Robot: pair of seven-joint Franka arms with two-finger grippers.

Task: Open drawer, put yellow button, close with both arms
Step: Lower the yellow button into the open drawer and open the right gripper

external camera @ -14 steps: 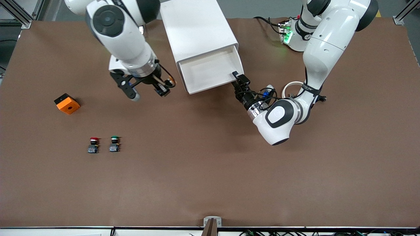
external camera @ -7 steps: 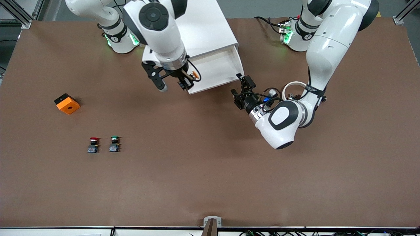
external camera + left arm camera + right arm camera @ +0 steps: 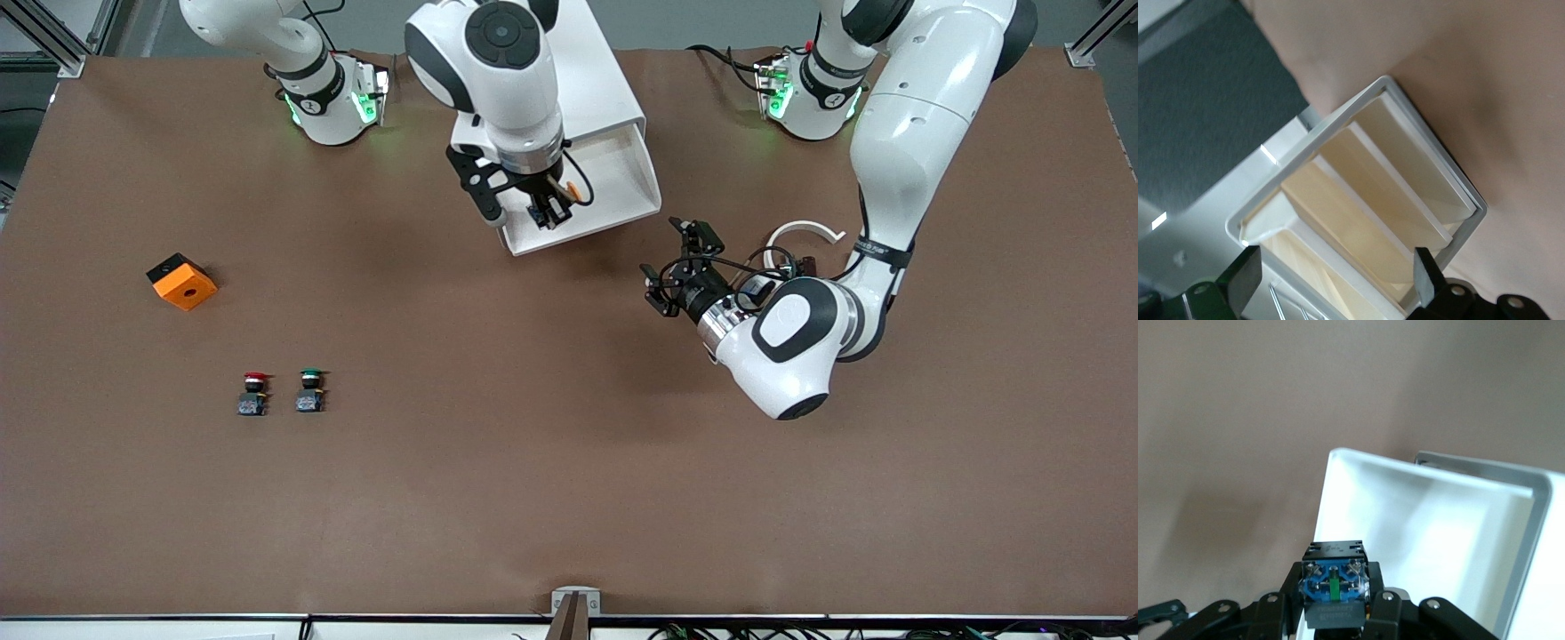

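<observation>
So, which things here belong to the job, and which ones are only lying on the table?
Belonging to the job:
- the drawer, pulled open
- the yellow button, held by the right gripper over the drawer
- the left gripper, open, over the table beside the drawer

Only lying about:
- the red button
- the green button, beside it
- the orange block

Brown table (image 3: 569, 498) with white cabinet (image 3: 613, 93), orange block (image 3: 182, 282), red button (image 3: 254, 394), green button (image 3: 310, 391).

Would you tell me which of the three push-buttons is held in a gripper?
The yellow button, clamped in the right gripper over the open drawer; the red-capped and green-capped ones stand on the table.
</observation>
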